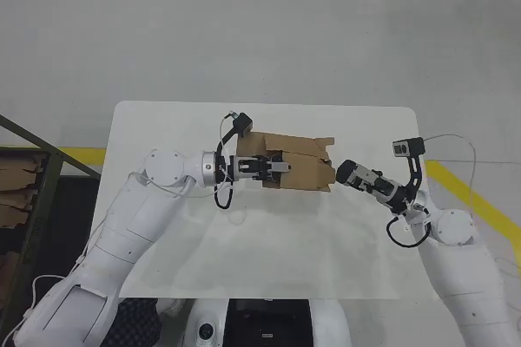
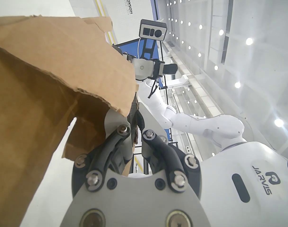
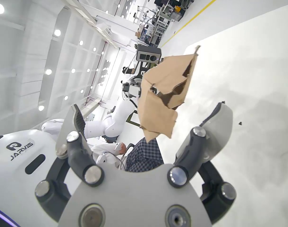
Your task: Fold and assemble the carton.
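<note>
Table (image 1: 156, 252): white, with bare top on all sides of the work.

Carton (image 1: 302, 165): brown, half-formed, held crosswise over the far middle of the table between the two arms. It is lifted off the surface. Its edges are ragged.

Left claw (image 1: 280, 166): closed tight on one cardboard wall at the carton's left end. That is the only hold on the carton.

Right claw (image 1: 340, 171): spread wide with nothing in it, facing the carton's right end from just beside it.

End flaps (image 3: 172, 93): at the right end, hanging loose and half-crossed, with a dark gap between them.

Risks as I read them:
- One pinch carries the whole carton. A push from the right would likely swing it around that pinch, or slide the wall out of the left claw, instead of creasing a flap.
- The cardboard is worn and torn along its edges. A hard press could buckle a panel off its score line or tear it further.
- The flaps overlap out of order. Closing the wrong one first would jam the other outside.
- The right claw's spread fingers (image 3: 219, 119) could snag a flap edge on the way in and bend it outward.
- The carton is in the air, so nothing backs it. Setting it against the table first would be steadier.
</note>
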You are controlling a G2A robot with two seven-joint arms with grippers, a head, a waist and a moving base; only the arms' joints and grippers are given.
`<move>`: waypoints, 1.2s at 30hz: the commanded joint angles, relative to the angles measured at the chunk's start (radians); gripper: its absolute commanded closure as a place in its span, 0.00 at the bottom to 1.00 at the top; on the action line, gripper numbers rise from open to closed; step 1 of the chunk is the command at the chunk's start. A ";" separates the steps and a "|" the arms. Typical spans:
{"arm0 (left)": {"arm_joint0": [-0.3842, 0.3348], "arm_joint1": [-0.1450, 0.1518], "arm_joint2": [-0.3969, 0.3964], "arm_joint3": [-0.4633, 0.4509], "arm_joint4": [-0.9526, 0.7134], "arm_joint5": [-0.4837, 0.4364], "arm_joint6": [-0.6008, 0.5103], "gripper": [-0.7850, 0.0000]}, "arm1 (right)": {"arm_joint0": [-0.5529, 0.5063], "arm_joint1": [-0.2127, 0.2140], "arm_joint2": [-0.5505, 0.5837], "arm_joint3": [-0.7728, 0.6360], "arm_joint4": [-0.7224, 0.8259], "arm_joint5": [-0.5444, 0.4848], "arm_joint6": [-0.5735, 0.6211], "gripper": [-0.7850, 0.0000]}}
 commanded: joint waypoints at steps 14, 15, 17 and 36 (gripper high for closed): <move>-0.017 -0.004 0.026 0.008 0.109 0.030 0.065 1.00 | -0.012 0.004 0.010 -0.024 0.164 0.024 0.106 0.00; -0.018 -0.004 0.027 0.008 0.116 0.033 0.067 1.00 | -0.011 0.004 0.011 -0.022 0.170 0.024 0.110 0.00; -0.018 -0.004 0.028 0.007 0.122 0.035 0.071 1.00 | -0.008 0.004 0.015 -0.014 0.174 0.026 0.112 0.00; -0.017 -0.005 0.026 0.001 0.141 0.052 0.091 1.00 | 0.008 -0.001 0.016 0.032 0.301 0.050 0.155 0.00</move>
